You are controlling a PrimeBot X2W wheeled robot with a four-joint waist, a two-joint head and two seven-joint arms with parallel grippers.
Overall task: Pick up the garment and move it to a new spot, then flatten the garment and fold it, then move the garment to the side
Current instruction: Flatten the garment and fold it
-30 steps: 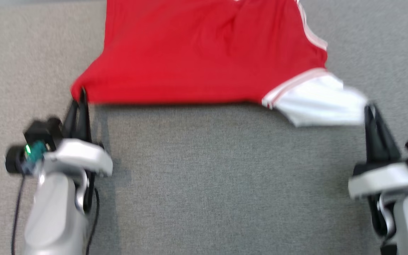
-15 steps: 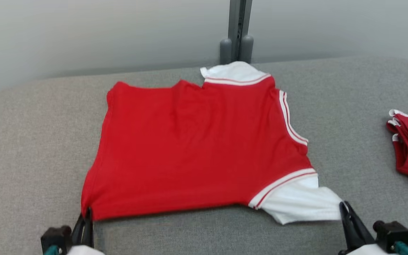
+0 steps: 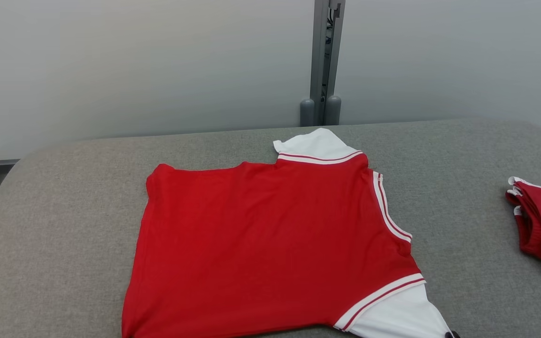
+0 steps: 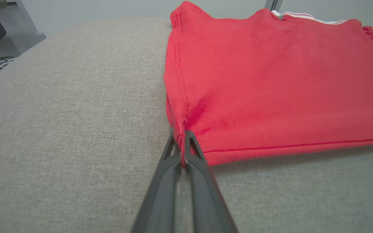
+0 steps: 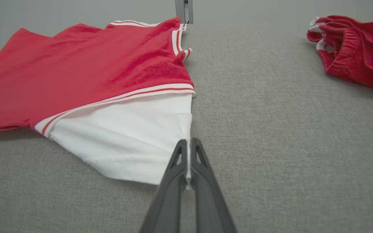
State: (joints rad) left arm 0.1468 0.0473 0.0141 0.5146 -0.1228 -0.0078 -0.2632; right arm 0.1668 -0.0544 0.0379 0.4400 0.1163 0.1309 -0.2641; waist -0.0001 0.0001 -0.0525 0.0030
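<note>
The garment [image 3: 270,239], a red jersey with white sleeves and striped seams, lies spread flat on the grey padded table [image 3: 54,234]. In the left wrist view my left gripper [image 4: 183,136] is shut on the garment's [image 4: 270,81] near red corner at the hem. In the right wrist view my right gripper [image 5: 189,144] is shut on the edge of the white sleeve [image 5: 128,136] of the garment [image 5: 76,71]. In the head view just a dark tip of the right gripper [image 3: 451,334] peeks in at the bottom edge beside the sleeve [image 3: 402,317].
A smaller red bundle with white edging [image 3: 540,220] lies at the table's right side, also the red bundle [image 5: 358,48] in the right wrist view. A grey post [image 3: 322,65] stands against the pale wall behind. Bare grey surface lies left of the garment.
The head camera has tilted up, so the arms have slid out of the bottom of the picture and the wall and bundle have come in. Both grippers stay shut on the garment.
</note>
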